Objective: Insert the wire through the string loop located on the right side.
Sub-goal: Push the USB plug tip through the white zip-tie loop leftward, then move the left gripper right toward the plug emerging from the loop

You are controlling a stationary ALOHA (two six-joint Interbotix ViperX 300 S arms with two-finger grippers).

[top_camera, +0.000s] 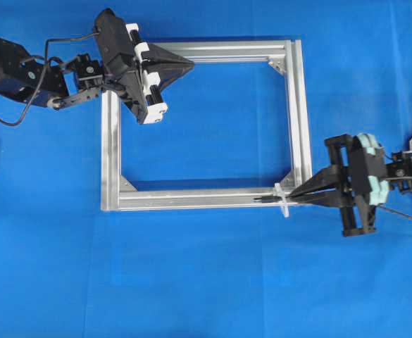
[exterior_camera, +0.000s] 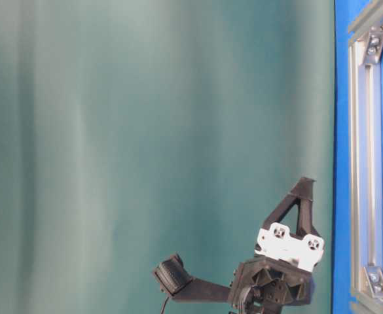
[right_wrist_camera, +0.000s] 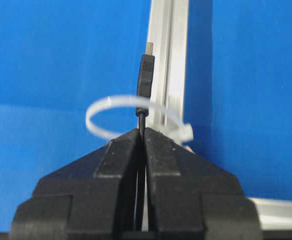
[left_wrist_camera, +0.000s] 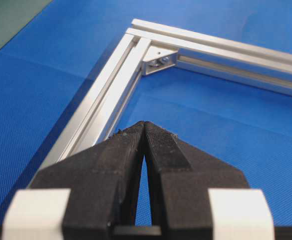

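My right gripper [top_camera: 295,195] [right_wrist_camera: 142,132] is shut on the thin black wire [right_wrist_camera: 146,75] just behind its plug. The plug points along the silver frame's [top_camera: 191,198] near rail, and its tip [top_camera: 260,201] reaches past the string loop [top_camera: 283,200]. In the right wrist view the white string loop [right_wrist_camera: 100,108] rings the wire just ahead of my fingertips, its blocky end against the rail. My left gripper [top_camera: 190,65] [left_wrist_camera: 144,125] is shut on nothing, hovering over the frame's far left corner.
The square aluminium frame [left_wrist_camera: 101,100] lies flat on the blue mat, with triangular corner brackets [left_wrist_camera: 158,59] inside its corners. In the table-level view, the left arm [exterior_camera: 283,261] is raised above the frame [exterior_camera: 360,163]. Slack wire [top_camera: 406,213] trails right behind my right gripper.
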